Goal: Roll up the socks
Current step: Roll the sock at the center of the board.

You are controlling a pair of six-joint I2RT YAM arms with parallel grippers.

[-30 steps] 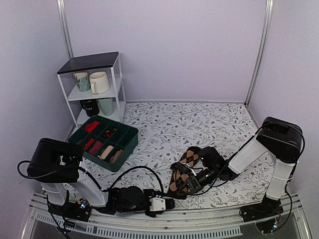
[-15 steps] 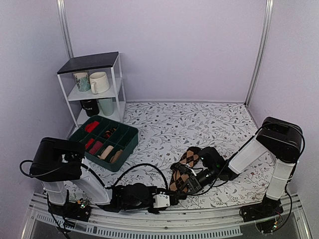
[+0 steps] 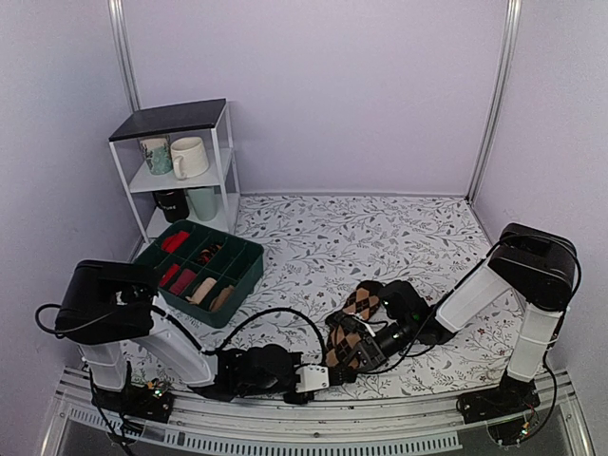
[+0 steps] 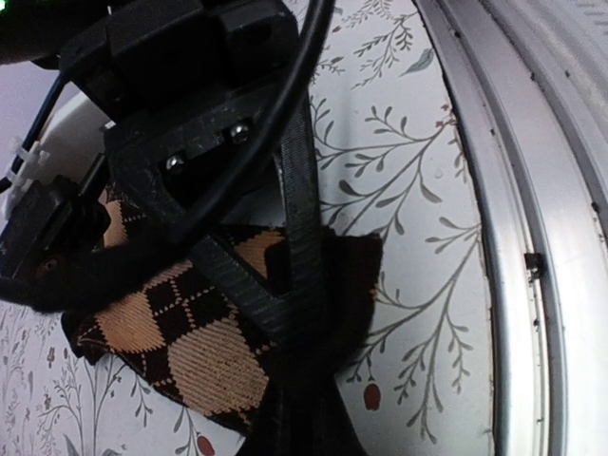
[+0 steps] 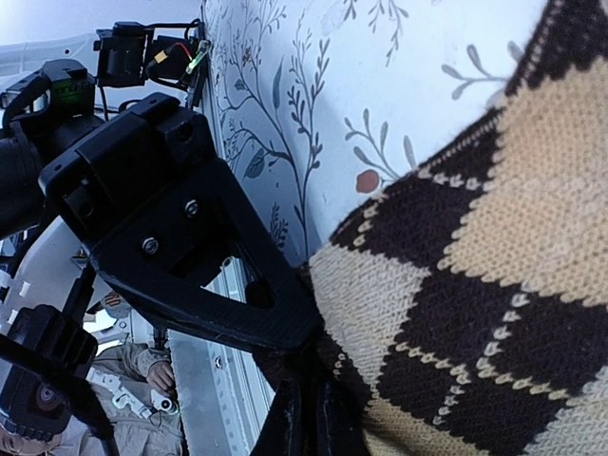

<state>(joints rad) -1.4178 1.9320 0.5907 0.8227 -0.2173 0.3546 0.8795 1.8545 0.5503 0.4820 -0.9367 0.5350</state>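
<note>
Brown-and-tan argyle socks (image 3: 362, 300) are lying on the floral table cover (image 3: 380, 237) in the overhead view, near the front edge and a little right of centre. Their far end is showing its diamonds plainly, while the near end is sitting under the two grippers. The left gripper (image 3: 326, 373) is reaching in low along the table front from the left and meeting the socks' near end. The right gripper (image 3: 350, 353) is coming in from the right, lying across the same end. From this height I cannot tell how either pair of jaws is standing. Well apart to the left, a green tray (image 3: 245, 255) of rolled socks is sitting beside a white shelf (image 3: 221, 142) that is holding mugs (image 3: 189, 157).

Through the left wrist camera, the left gripper (image 4: 306, 318) is showing its black fingers (image 4: 300, 228) pressed together, pinching the dark edge of the socks (image 4: 180, 342). The fabric is lying flat on the cover just beside the metal rail (image 4: 513, 237).

Through the right wrist camera, the right gripper (image 5: 306, 385) is showing its fingers (image 5: 204, 261) drawn tight together, nipping the border of the socks (image 5: 475, 285). The knit is filling the right side of the view, resting on the printed cover.
</note>
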